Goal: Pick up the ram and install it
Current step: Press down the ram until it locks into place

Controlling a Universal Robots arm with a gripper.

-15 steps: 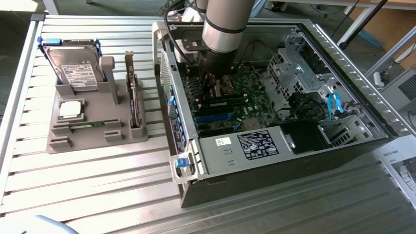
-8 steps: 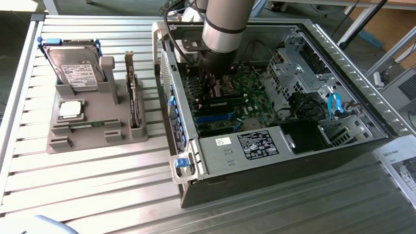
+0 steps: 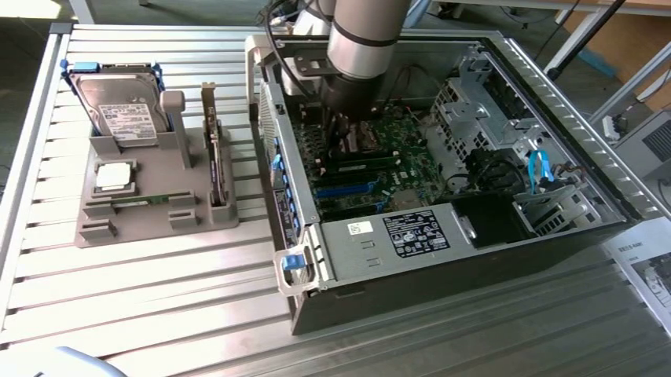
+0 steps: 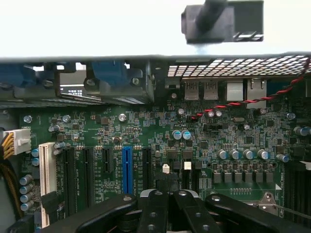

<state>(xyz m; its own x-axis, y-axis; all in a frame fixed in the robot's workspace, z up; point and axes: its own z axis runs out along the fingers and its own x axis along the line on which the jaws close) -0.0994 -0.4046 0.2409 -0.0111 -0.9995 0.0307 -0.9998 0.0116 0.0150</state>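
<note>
Worktop [image 3: 157, 298] of ribbed aluminium slats carries an open black and silver computer case [image 3: 545, 86] lying on its side, with a green motherboard [image 3: 404, 161] exposed inside. On the exterior view's left stands a grey moulded plastic parts holder [image 3: 137, 228]. What looks like the ram [image 3: 140, 199], a thin green circuit-board stick, lies flat in a slot near the middle of that holder, well apart from the case.

I judge the ram to be light and stiff but fragile. It is best taken by its long bare edges or short ends, keeping off the chips and contact strip, and it would need even pressure rather than twisting.

The black gripper [image 4: 168, 194] hangs inside the case just above the motherboard, near the dark expansion slots. Its fingers [image 4: 155, 211] are drawn fully together, and I see no ram between them.
</note>
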